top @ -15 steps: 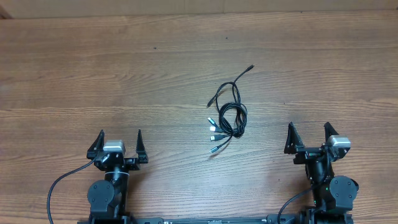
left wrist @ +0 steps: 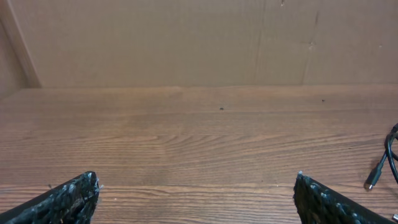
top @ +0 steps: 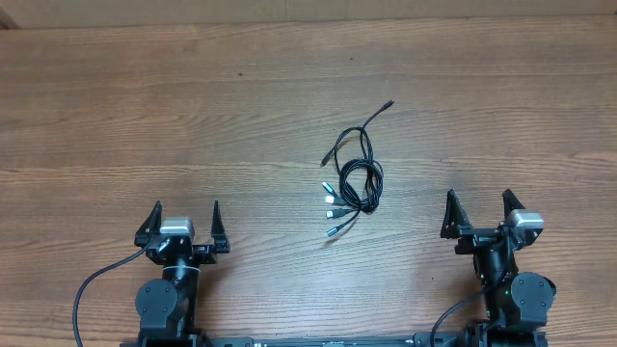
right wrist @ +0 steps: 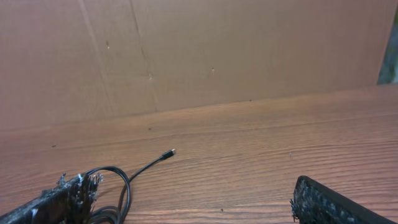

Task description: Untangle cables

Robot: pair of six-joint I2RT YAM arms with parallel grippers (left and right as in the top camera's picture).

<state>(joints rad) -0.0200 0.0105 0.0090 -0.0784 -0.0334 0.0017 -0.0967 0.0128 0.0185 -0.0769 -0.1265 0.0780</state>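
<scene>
Cables (top: 352,183) tangled, crossings indistinct; wrist views cut them off. Left fingers (top: 152,220), right fingers (top: 450,214) both spread.

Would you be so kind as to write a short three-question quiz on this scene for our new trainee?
1. True or false: the left gripper is holding the cables.
2. Choose one. In the overhead view the cables lie: A) to the left of the left gripper; B) between the two grippers, nearer the right gripper; C) to the right of the right gripper.
3. Fill in the missing word: the jaws of both grippers stand ____.

Key: 1 false; 2 B; 3 open.
</scene>
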